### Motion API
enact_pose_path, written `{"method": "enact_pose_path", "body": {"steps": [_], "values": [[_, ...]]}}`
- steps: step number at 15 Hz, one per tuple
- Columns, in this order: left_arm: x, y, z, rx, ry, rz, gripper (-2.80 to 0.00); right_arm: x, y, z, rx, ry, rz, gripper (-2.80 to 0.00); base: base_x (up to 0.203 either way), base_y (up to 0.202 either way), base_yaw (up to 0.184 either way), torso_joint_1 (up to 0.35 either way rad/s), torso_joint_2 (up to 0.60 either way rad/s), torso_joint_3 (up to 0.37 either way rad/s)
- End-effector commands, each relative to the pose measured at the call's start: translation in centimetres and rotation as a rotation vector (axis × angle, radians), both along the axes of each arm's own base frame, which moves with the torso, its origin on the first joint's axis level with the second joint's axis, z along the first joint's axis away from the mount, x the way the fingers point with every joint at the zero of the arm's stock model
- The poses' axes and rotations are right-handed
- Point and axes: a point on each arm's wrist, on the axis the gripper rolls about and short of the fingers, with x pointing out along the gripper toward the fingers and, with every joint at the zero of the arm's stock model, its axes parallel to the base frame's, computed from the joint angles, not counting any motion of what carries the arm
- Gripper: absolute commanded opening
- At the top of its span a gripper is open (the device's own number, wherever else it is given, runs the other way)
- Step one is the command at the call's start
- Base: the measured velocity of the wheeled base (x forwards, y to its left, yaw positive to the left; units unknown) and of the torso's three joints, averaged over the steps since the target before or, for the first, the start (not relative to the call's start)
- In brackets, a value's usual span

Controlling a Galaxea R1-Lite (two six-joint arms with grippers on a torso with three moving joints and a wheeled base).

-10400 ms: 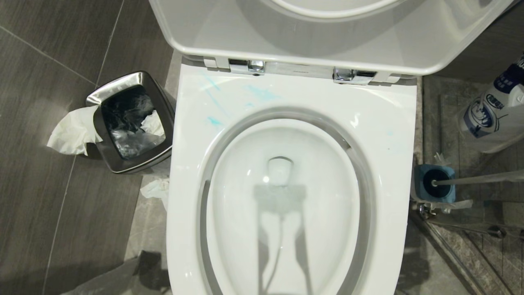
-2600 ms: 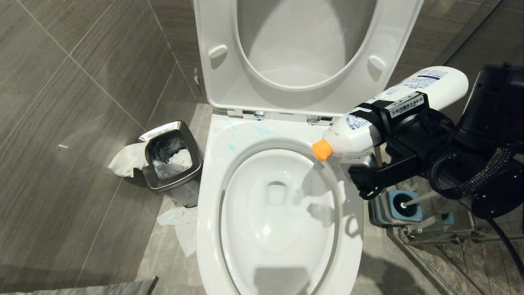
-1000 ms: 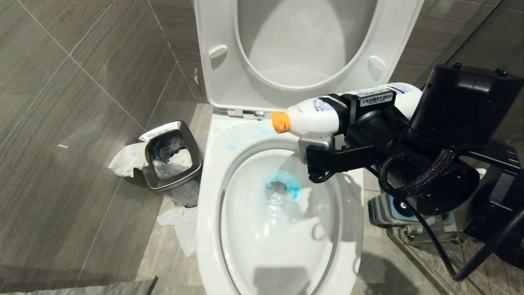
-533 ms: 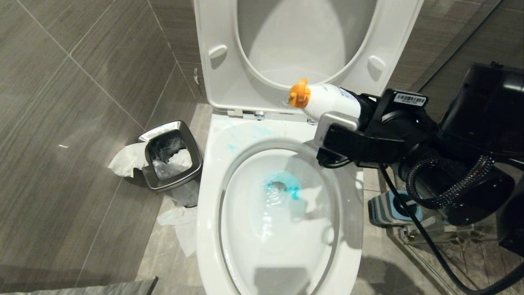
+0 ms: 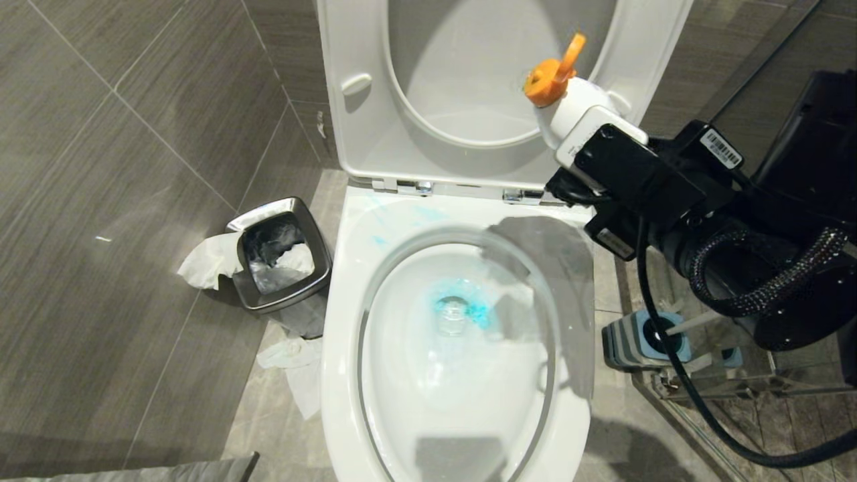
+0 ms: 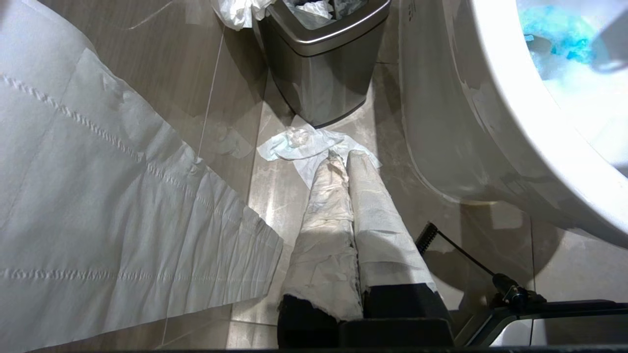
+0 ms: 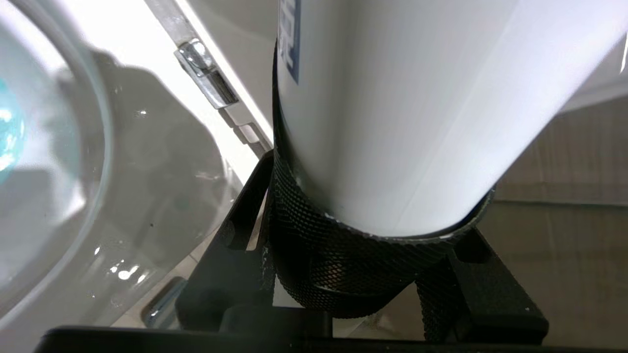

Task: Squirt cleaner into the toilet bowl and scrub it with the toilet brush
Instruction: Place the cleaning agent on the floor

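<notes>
The toilet bowl [image 5: 345,288] stands open, its seat and lid [image 5: 361,134] raised. Blue cleaner [image 5: 472,309] pools round the drain, with pale blue streaks [image 5: 402,215] on the back rim. My right gripper [image 5: 589,144] is shut on a white cleaner bottle [image 5: 569,110], held high at the bowl's back right with its orange nozzle cap [image 5: 546,75] pointing up. The bottle [image 7: 392,98] fills the right wrist view between the black pads [image 7: 343,235]. The toilet brush handle [image 5: 691,322] stands in its blue-grey holder [image 5: 626,345], bristles hidden. My left gripper [image 6: 346,164] hangs shut, paper-wrapped, low beside the bowl [image 6: 466,122].
A steel bin [image 5: 315,268] with paper hanging from it [image 5: 204,261] stands left of the bowl. Crumpled tissue [image 5: 294,365] lies on the floor in front of it. A stitched white cloth hangs close to the left arm. A shower rail and cable run at the right.
My right wrist has rolled, so the bottle swung from nozzle-down over the bowl to nozzle-up near the raised seat. The blue pool in the bowl has spread slightly.
</notes>
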Motion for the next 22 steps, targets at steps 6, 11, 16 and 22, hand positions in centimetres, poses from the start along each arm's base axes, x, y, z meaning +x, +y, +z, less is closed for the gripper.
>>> {"method": "enact_pose_path", "body": {"steps": [6,11,16,22], "values": [[0.0,0.0,0.0,-0.001,0.003,0.0,-2.8,-0.2,-2.8,0.7,0.246,0.145,-0.028,-2.8,0.0,0.0,0.0,0.0,0.0,0.0],[0.0,0.0,-0.1,-0.001,0.004,0.0,-2.8,0.3,-6.4,2.9,0.482,0.185,0.019,-2.8,0.0,0.0,0.0,0.0,0.0,0.0],[0.0,0.0,-0.1,0.001,0.004,0.0,-2.8,1.6,-11.9,3.2,0.641,0.173,0.003,-2.8,0.0,0.0,0.0,0.0,0.0,0.0],[0.0,0.0,0.0,0.006,0.003,-0.002,-2.8,3.0,-16.0,1.1,0.763,0.219,-0.025,-2.8,0.0,0.0,0.0,0.0,0.0,0.0]]}}
